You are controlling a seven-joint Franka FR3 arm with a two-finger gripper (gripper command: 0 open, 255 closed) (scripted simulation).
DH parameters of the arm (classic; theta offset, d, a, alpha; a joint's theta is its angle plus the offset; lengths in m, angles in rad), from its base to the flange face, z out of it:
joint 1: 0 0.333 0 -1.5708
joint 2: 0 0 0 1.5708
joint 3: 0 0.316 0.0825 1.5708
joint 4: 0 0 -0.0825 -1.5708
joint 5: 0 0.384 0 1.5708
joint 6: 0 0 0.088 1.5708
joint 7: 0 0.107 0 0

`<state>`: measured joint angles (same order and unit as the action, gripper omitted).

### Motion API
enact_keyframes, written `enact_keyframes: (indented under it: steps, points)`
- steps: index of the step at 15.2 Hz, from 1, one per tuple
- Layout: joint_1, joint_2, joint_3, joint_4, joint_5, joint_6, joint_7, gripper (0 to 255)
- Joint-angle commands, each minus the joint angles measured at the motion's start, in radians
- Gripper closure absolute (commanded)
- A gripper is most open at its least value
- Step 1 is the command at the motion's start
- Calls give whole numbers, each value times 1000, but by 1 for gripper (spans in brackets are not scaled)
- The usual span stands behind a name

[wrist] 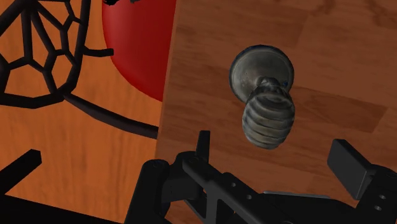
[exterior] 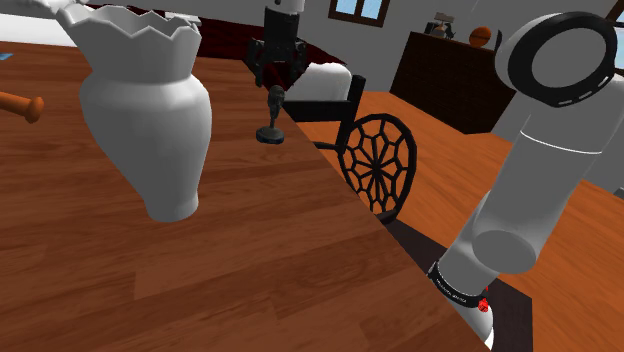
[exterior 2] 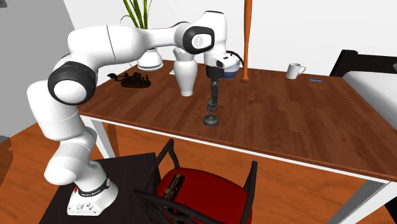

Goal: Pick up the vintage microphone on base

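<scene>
The vintage microphone is dark grey metal, with a ribbed head on a short stem and a round base. It stands upright on the wooden table, close to the edge that faces the chair. My black gripper hangs directly above it, pointing down. In the second exterior view the gripper sits just over the microphone. Seen from the wrist, the gripper is open. Its fingers stand wide apart either side of the microphone head without touching it.
A tall white vase stands near the microphone. A bat, a white mug, a potted plant and a dark object lie further back. A black chair with a red seat sits at the table edge.
</scene>
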<state>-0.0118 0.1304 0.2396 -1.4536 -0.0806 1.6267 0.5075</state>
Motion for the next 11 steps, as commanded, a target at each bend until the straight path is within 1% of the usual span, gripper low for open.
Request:
enact_keyframes:
  steps: [1, 3, 5, 6, 11]
  points:
    - [-1, -8, 0, -38, 2, 31, 2, 0]
    - [-3, -15, -1, -83, 3, 69, 3, 0]
    - [-3, -15, -1, -83, 3, 69, 3, 0]
    - [-3, -16, -1, -84, 3, 69, 3, 255]
    - [-3, -16, -1, -86, 4, 71, 3, 255]
